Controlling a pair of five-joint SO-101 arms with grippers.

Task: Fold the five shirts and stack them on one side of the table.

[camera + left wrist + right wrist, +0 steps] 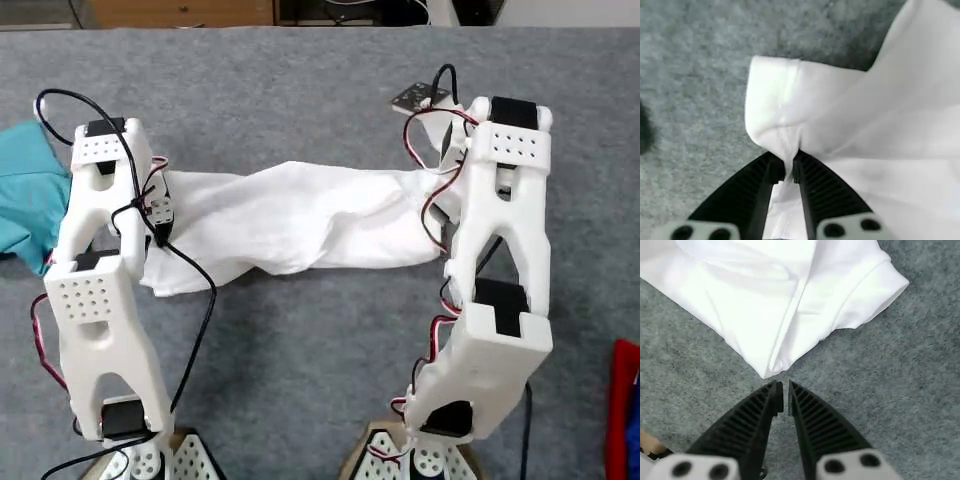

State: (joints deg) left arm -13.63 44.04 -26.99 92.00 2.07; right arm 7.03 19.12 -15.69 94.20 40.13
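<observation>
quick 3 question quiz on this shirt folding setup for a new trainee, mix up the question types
1. True or false: the left gripper is clamped on the white shirt.
2. Multiple choice: what does the right gripper hold? A the white shirt; B a towel; C nothing, its tips lie just short of the shirt's corner.
3. Short answer: what colour is the garment at the left edge of the high view?

Key: 1 true; 2 C; 3 teal.
</observation>
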